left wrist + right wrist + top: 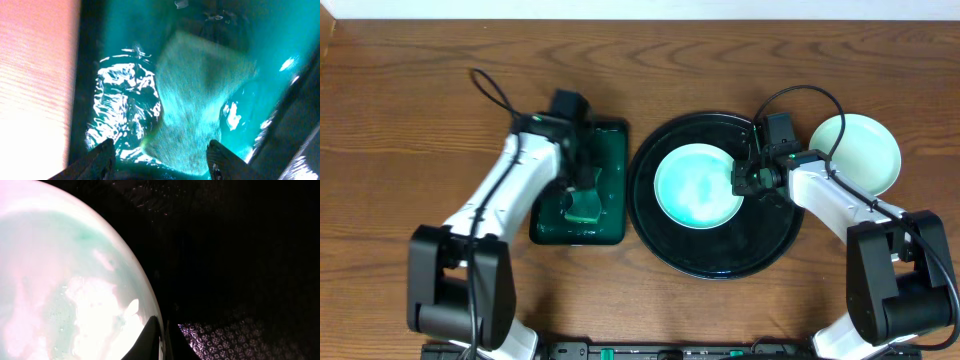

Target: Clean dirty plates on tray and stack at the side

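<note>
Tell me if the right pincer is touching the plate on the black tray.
Touching. In the right wrist view the right pincer pinches the plate at its rim.

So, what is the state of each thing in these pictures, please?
black tray: holds one plate.
smeared plate: flat on the black tray, green smears, rim gripped.
side plate: on the table beside the tray, no smears visible.
green tray: wet, holds the sponge.
sponge: soaked, lying free.
left gripper: open, over the sponge.
right gripper: shut on the smeared plate.

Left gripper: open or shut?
Open: the left gripper fingers stand wide apart, with the sponge lying between them in the wet green tray.
</note>
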